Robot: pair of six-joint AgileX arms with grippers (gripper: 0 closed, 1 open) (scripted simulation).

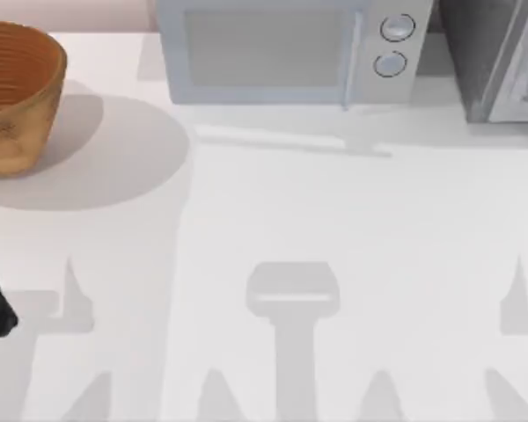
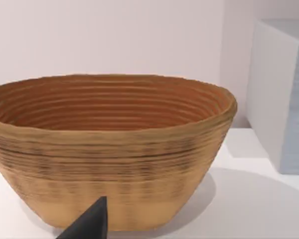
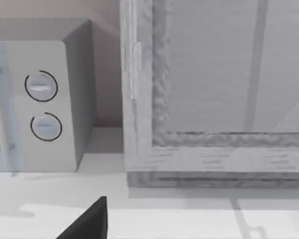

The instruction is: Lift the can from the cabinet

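I am facing the cabinet (image 3: pixel 214 89) at the bench's far right corner; its door is seemingly blocking the can, and I cannot tell my fingers' state.

White table (image 1: pixel 334 246), pale pink wall (image 2: pixel 114 35)

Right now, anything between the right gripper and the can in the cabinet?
Yes: the cabinet has its pale speckled door shut across the front, directly facing the right gripper. No can is visible. The table in front shows nothing else blocking.
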